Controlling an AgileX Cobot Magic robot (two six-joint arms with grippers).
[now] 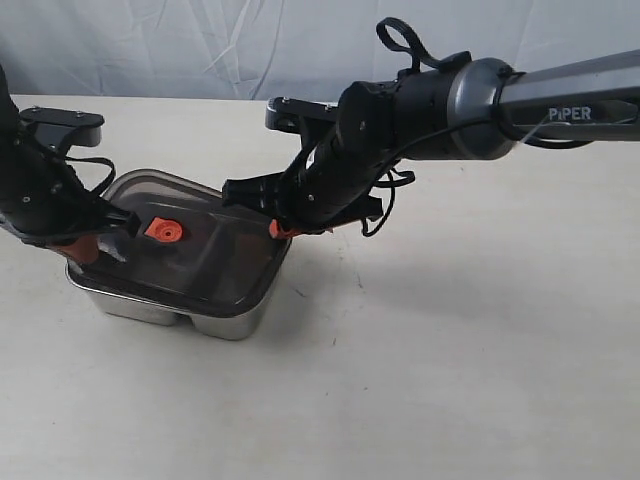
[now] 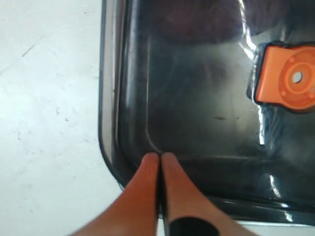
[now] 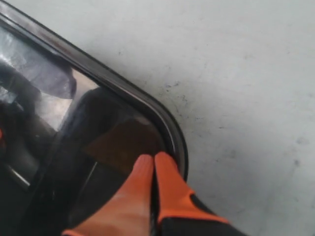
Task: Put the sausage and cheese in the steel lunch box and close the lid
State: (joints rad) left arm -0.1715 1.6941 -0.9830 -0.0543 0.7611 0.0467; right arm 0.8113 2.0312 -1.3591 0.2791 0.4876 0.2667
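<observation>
The dark translucent lid (image 1: 190, 245) with its orange valve tab (image 1: 163, 231) lies on top of the steel lunch box (image 1: 215, 322). My left gripper (image 1: 88, 243) is shut, its orange tips pressing on the lid's left corner (image 2: 147, 142). My right gripper (image 1: 280, 228) is shut too, tips resting on the lid's right corner (image 3: 170, 132). In the left wrist view the tab (image 2: 290, 78) shows on the lid, and the left gripper (image 2: 160, 156) holds nothing. The right gripper (image 3: 154, 158) is also empty. Sausage and cheese are hidden under the lid.
The box stands on a plain white table (image 1: 450, 350). A white cloth backdrop (image 1: 200, 45) hangs behind. The right arm (image 1: 520, 100) reaches across from the upper right, with cables looping near its wrist.
</observation>
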